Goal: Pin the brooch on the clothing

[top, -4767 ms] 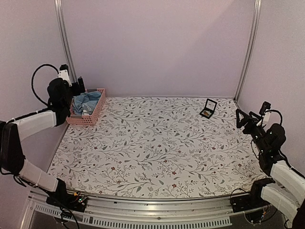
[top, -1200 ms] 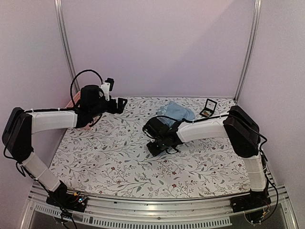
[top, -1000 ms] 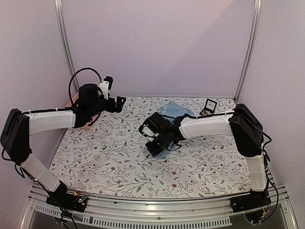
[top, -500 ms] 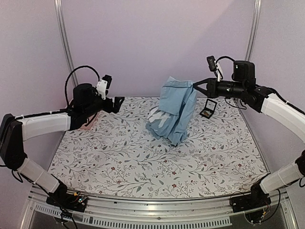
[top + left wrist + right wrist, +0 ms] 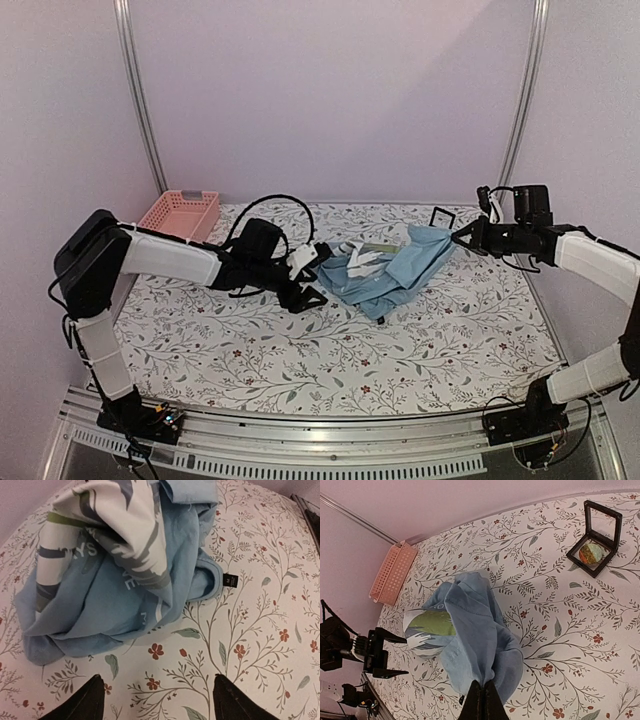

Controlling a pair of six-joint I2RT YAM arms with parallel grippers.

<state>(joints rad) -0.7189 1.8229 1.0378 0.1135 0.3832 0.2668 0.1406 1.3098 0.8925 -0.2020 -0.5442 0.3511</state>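
Two hands work at opposite sides of a crumpled light blue T-shirt [image 5: 385,272] that lies bunched on the floral surface [image 5: 300,350]. The right hand [image 5: 483,696] is clenched on a fold of the blue cloth, its fingertips pressed together with fabric pinched between them. The bulk of the T-shirt heaps up just ahead of it, with white lettering and a green brush stroke showing on the heap's left side. The left hand [image 5: 156,705] is released, its two fingers [image 5: 85,705] spread wide and low over the surface with nothing between them. The T-shirt's nearest edge lies just ahead of those fingertips, apart from them, and a small black label [image 5: 228,580] shows on the cloth's edge ahead and to the right. The brooch [image 5: 591,554], orange and greenish, sits inside a small black hinged case [image 5: 579,564] with its lid raised, well ahead of the right hand and off to its right, apart from the T-shirt. A pink basket [image 5: 392,572] stands far ahead of the right hand and to its left.
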